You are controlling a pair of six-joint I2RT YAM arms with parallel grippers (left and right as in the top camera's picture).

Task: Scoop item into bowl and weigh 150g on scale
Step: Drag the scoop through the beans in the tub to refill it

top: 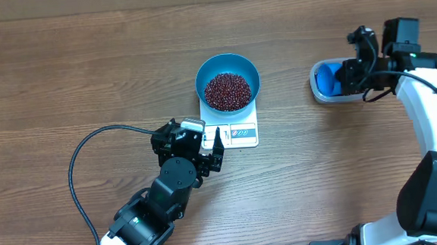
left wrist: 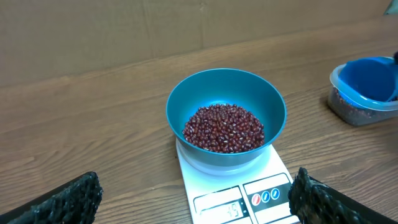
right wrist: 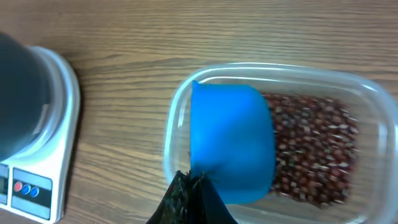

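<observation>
L tool (left wrist: 198,186) open, scale (left wrist: 214,183) w/ bowl (left wrist: 180,102) just ahead.

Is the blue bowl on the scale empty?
No, the round bright blue bowl on the flat white scale holds a heap of dark red-brown beans.

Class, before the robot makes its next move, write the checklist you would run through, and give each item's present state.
1. Bowl sits squarely on scale: ok.
2. Beans inside bowl: ok.
3. Display readable: cannot tell, too blurred.
4. Left hand open, clear of bowl: ok.
5. Left hand off the scale: ok.
6. Right hand shut on scoop, in the tub: ok.
</observation>
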